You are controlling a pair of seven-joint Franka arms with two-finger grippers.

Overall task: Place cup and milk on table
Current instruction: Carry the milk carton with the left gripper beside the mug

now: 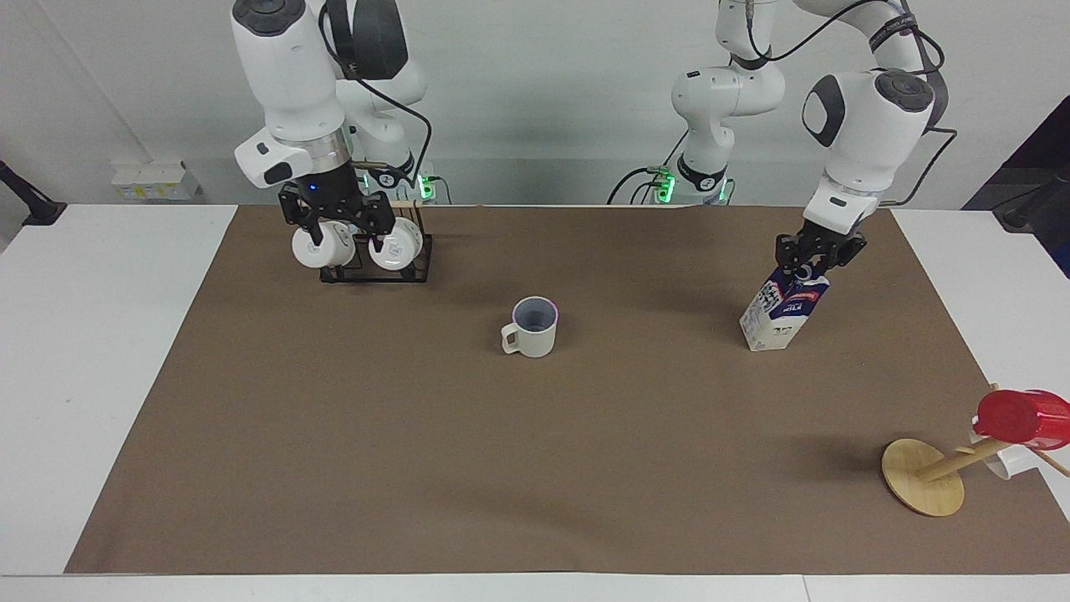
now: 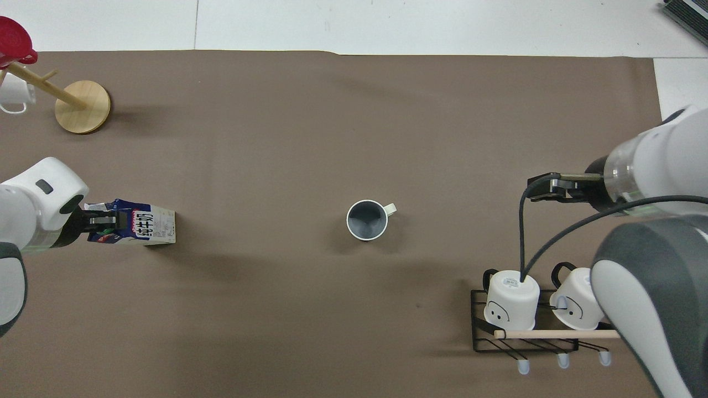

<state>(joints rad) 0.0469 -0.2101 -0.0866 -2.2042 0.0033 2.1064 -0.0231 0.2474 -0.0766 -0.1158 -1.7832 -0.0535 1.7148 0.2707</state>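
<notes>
The cup point(image 1: 532, 326) stands upright on the brown mat point(image 1: 418, 435) that covers most of the table point(image 1: 100, 351), about midway between the two arms' ends; nothing touches it. Its handle points toward the right arm's end of the table. The inside shows pale lavender in the facing view (darker grey-blue from overhead).

The milk point(image 1: 784, 305) is toward the left arm's end of the table, about as near to the robots as the cup and well apart from it. The carton stands upright on the mat. The left claw point(image 1: 815, 255) is at the carton's gable top, fingers closing on the dark blue ridge beside the round spout.

The right claw point(image 1: 338, 219) hangs in the air, farther from the robots than the black wire rack point(image 1: 376, 272), fingers spread apart and holding nothing. Two white mugs point(image 1: 395, 243) hang on the rack, printed bottoms facing away from the robots, under a wooden rod.

At the left arm's end, farther from the robots than the milk, a wooden stand point(image 1: 922, 487) with a round base carries a red cup point(image 1: 1016, 415) on its slanted peg.
</notes>
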